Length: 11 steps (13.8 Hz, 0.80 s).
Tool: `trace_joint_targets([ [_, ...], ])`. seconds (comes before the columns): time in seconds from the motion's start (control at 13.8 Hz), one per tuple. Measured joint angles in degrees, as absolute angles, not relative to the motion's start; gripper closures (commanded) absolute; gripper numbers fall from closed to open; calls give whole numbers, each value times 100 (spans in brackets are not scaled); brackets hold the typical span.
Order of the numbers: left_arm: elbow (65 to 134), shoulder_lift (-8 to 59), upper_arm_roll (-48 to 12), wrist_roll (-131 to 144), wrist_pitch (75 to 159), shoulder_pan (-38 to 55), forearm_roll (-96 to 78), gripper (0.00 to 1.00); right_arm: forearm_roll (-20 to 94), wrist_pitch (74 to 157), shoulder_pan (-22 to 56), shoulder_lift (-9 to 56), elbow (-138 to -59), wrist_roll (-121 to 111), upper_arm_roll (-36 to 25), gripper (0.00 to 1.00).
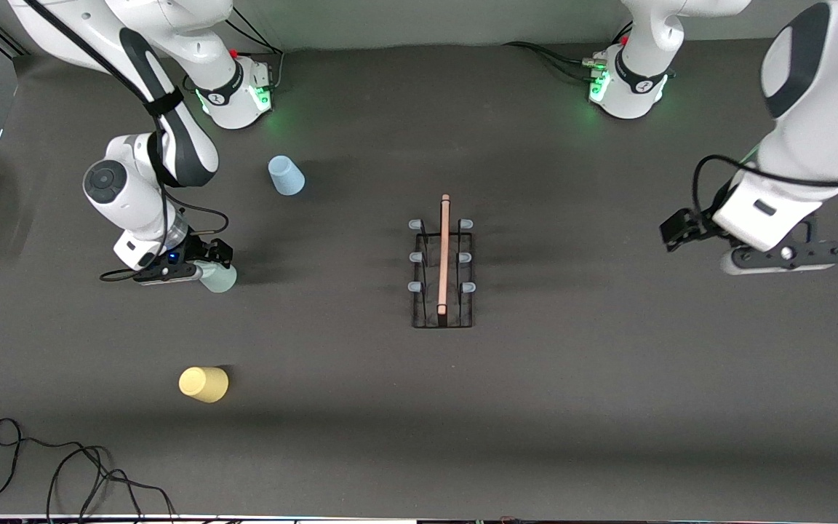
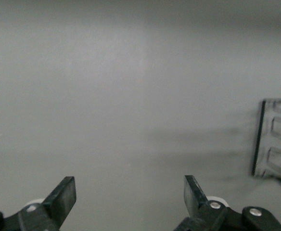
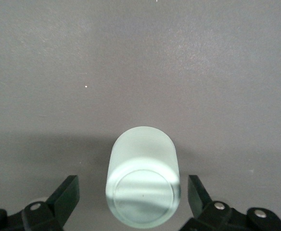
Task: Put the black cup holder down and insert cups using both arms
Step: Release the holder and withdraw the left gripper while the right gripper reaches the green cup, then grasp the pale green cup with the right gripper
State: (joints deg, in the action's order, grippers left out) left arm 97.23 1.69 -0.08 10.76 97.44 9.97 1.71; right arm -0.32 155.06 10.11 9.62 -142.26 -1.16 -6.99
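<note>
Right pincer (image 3: 131, 202) is low at the mint cup (image 3: 142, 190), fingers (image 3: 66, 195) spread wide w/ the upside-down cup between them, not clamped. Left pincer (image 2: 130, 199) hangs over bare table (image 1: 608, 378) toward the left arm's end, fingers apart, nothing btwn them. Black cup holder (image 1: 443, 269) sits mid-table, wooden handle on top, pegs bare. Blue cup (image 1: 286, 175) stands farther from the front camera than the mint one; yellow cup (image 1: 204, 383) nearer. Both upside down.
</note>
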Motion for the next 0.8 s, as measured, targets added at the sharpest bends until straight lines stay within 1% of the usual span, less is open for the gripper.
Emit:
trace_joint_targets([
  [0.07, 9757, 24, -9, 810, 9574, 877, 173, 0, -32, 15520, 1011, 1011, -14227, -117, -699, 32],
  [0.15, 9803, -139, -8, 550, 9487, 727, 173, 0, -32, 15522, 1010, 1033, -14226, -117, -701, 52],
  [0.22, 9882, -307, -5, 334, 9472, 593, 173, 0, -33, 15522, 1010, 1038, -14223, -118, -702, 67],
  [0.29, 9956, -454, -4, 200, 9456, 506, 173, 0, -33, 15522, 1010, 1037, -14211, -118, -703, 74],
  [0.51, 10101, -636, -19, 80, 9415, 471, 173, 0, -34, 15451, 1010, 936, -14086, -119, -703, 84],
  [0.58, 10148, -630, -24, 65, 9415, 471, 173, 0, -34, 15176, 1010, 826, -13971, -119, -703, 88],
  [0.65, 10185, -615, -26, 52, 9417, 471, 173, 0, -35, 14673, 1010, 671, -13775, -119, -703, 92],
  [0.8, 10212, -598, -26, 40, 9428, 471, 173, 0, -35, 13426, 1010, 291, -13202, -119, -703, 95],
])
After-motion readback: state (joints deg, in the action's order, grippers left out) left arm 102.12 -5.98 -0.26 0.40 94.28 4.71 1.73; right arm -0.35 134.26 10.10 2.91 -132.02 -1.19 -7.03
